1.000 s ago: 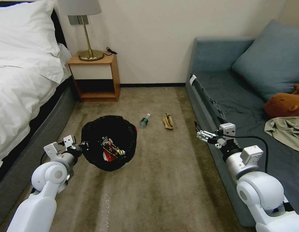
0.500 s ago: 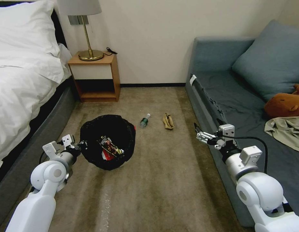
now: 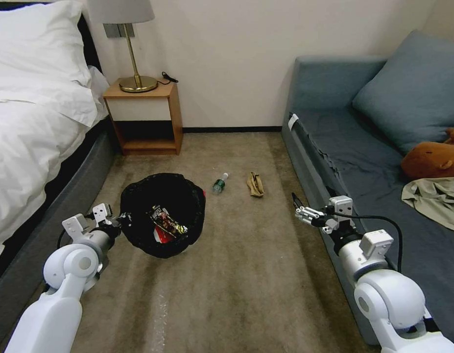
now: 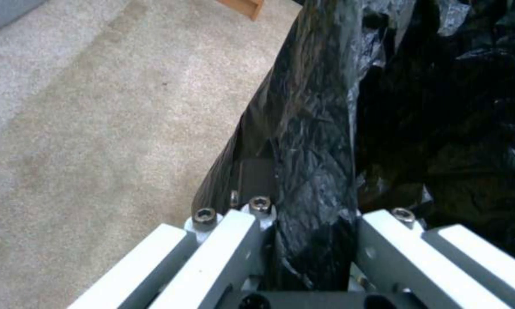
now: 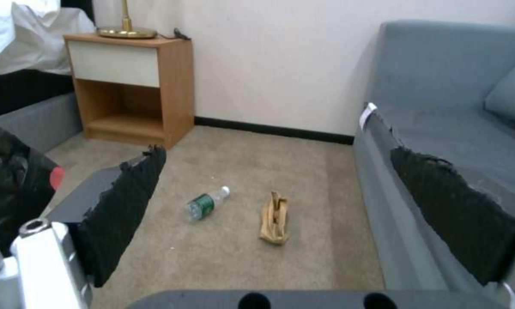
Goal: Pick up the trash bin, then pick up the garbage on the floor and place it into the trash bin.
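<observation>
Left gripper [image 3: 120, 219] held the bin [image 3: 163, 214] rim in its jaws; right gripper [image 3: 299, 212] stood wide, bottle [image 5: 207, 203] and scrap [image 5: 274, 212] ahead.

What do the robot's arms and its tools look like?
Both arms are smooth white tubes with round grey-capped joints. The left tool has white metal bars with silver screws. The right tool has silvery links, rough black pads, and a black cable looping beside its wrist.
</observation>
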